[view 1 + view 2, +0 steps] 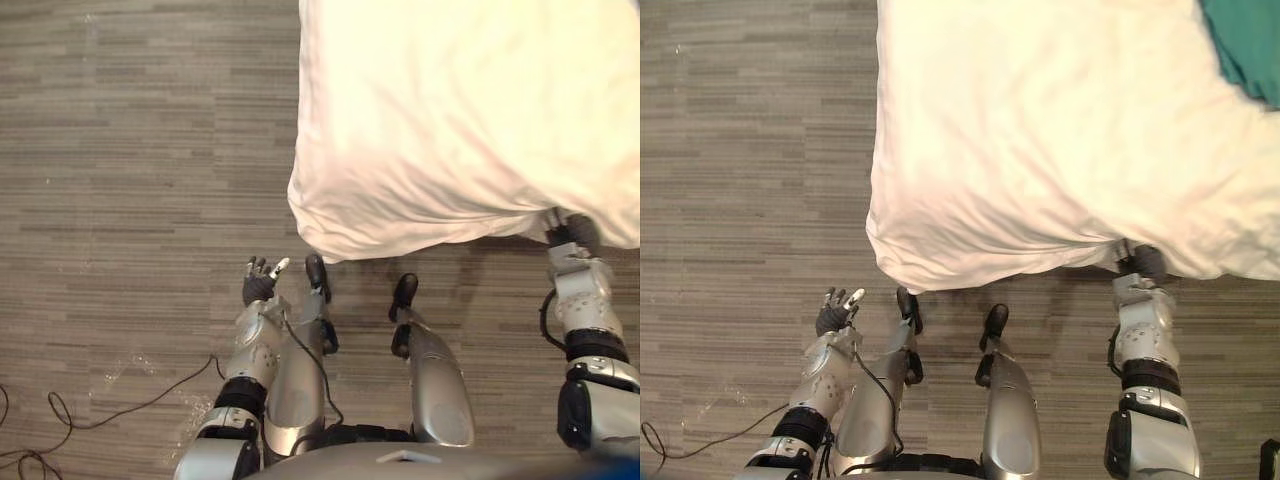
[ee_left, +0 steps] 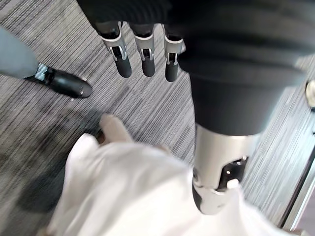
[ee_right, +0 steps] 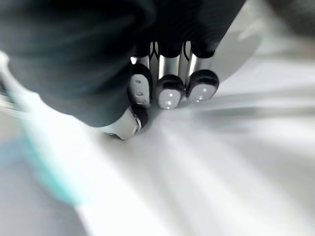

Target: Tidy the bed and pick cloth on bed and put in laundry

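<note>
A white bed cover (image 1: pixel 460 120) lies over the bed, and its corner hangs toward the floor. Its edge is also in the left wrist view (image 2: pixel 138 187). A green cloth (image 1: pixel 1245 45) lies on the bed at the far right. My right hand (image 1: pixel 1140 262) is at the cover's near edge, right of the corner. The right wrist view has its fingers (image 3: pixel 170 91) curled against the thumb, pinching the white fabric, and folds run out from the pinch. My left hand (image 1: pixel 260 283) hangs over the floor, left of the bed corner, with its fingers (image 2: pixel 147 54) straight and nothing in it.
Grey striped carpet (image 1: pixel 130 150) spreads to the left of the bed. My own black feet (image 2: pixel 61 82) and silver-grey legs stand on the carpet near the bed corner.
</note>
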{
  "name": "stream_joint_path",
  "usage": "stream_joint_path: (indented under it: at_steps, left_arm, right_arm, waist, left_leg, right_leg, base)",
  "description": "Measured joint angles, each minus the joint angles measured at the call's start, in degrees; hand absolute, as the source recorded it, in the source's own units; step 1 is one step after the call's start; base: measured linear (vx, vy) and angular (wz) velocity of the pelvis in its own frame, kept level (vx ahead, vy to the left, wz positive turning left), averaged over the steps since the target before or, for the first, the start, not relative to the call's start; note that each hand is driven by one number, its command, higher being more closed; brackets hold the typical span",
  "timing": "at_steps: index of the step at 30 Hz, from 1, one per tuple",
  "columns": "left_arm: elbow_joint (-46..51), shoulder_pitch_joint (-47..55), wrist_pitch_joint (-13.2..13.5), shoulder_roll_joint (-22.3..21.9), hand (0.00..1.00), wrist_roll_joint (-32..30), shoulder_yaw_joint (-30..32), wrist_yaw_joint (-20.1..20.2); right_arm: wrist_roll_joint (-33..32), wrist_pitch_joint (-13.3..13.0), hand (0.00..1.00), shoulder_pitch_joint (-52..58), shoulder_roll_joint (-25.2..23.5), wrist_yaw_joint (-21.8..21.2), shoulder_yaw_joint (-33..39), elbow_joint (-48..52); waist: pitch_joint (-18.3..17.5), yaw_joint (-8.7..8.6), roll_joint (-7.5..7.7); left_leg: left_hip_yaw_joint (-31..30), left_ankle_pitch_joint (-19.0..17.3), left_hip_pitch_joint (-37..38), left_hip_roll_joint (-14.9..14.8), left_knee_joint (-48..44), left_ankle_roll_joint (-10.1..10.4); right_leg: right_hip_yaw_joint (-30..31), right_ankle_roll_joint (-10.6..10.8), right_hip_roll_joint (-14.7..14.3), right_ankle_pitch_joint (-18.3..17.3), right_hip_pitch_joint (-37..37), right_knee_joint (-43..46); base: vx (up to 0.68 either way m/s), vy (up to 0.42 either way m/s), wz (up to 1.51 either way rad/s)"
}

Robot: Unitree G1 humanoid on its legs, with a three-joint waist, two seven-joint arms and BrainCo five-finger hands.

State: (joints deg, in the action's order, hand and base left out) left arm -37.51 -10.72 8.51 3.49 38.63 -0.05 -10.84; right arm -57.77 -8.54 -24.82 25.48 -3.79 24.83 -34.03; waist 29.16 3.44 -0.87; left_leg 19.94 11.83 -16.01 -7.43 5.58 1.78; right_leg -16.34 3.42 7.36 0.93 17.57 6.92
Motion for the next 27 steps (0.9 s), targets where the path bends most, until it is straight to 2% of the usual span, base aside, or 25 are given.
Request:
stream_joint_path:
  at_steps: [3,5,7,14,20,25,27]
  left_arm:
    - [-2.5,0.5,-3.4,0.0,0.00,0.0,-2.2,3.4]
    - [-4.4,0.8,-5.3,0.0,0.00,-0.3,-3.6,5.4]
    - [-4.9,1.4,-6.7,0.0,0.00,-2.3,-5.5,6.9]
    - [-6.9,1.2,-7.0,-0.2,0.00,-3.9,-10.8,8.4]
    - [-8.9,-0.1,-7.3,-0.4,0.00,-3.8,-13.4,8.0]
    - [-11.4,-2.6,-8.3,-0.8,0.00,-3.5,-15.7,7.9]
    - [-11.4,-3.0,-8.3,-0.9,0.00,-3.2,-15.7,7.8]
  right_arm:
    - [-3.2,-5.6,1.00,-0.5,0.0,-0.1,2.5,7.4]
    - [-4.1,-7.6,1.00,-1.2,-0.4,-0.6,2.1,11.0]
    - [-4.4,-9.1,1.00,-2.7,-1.4,-0.9,0.8,14.6]
    - [-8.2,-10.5,1.00,-4.9,-9.9,-3.2,-9.4,21.0]
    - [-15.4,-13.4,1.00,-7.7,-15.6,-2.5,-15.9,16.0]
    - [-21.7,-17.0,1.00,-9.9,-18.4,-1.4,-17.1,5.1]
    - [-22.6,-19.0,1.00,-10.3,-20.0,-3.0,-17.4,3.7]
  waist:
    - [-0.1,-0.45,0.13]
    - [-0.1,-0.71,0.20]
    - [-0.2,-0.78,0.40]
    - [-1.7,-1.01,0.50]
    - [-1.8,-0.88,0.29]
    - [-2.3,-0.80,-0.89]
    - [-2.3,-1.07,-1.15]
  left_leg:
    - [0.0,0.1,1.7,-0.2,0.0,-0.2]
    - [0.0,-0.1,3.0,-0.3,0.0,-0.2]
    - [0.0,-0.3,3.9,-0.5,0.0,0.0]
    - [-0.2,-0.6,5.2,-0.6,0.0,0.5]
    - [-0.5,-1.3,4.5,-0.4,0.0,0.7]
    - [-0.3,-1.0,0.7,0.5,0.0,0.2]
    - [0.5,-0.7,0.7,1.0,0.0,-0.3]
  right_leg:
    - [0.4,-0.2,-0.5,1.1,-2.4,-1.9]
    - [0.7,0.3,-0.8,1.4,-3.8,-2.6]
    - [1.2,0.5,-1.1,1.6,-4.7,-3.2]
    - [1.4,0.3,-1.8,1.8,-6.2,-4.2]
    - [1.5,-0.3,-1.6,2.2,-5.9,-5.0]
    - [2.6,-0.2,-1.2,3.8,-2.4,-6.2]
    - [3.6,0.2,-0.9,4.6,-2.1,-7.0]
  base:
    - [0.08,-0.023,-0.07]
    - [0.08,-0.029,-0.07]
    - [0.05,-0.033,-0.13]
    - [0.01,-0.012,-0.04]
    - [-0.01,0.003,0.01]
    - [-0.01,0.031,0.00]
    - [0.03,0.062,-0.22]
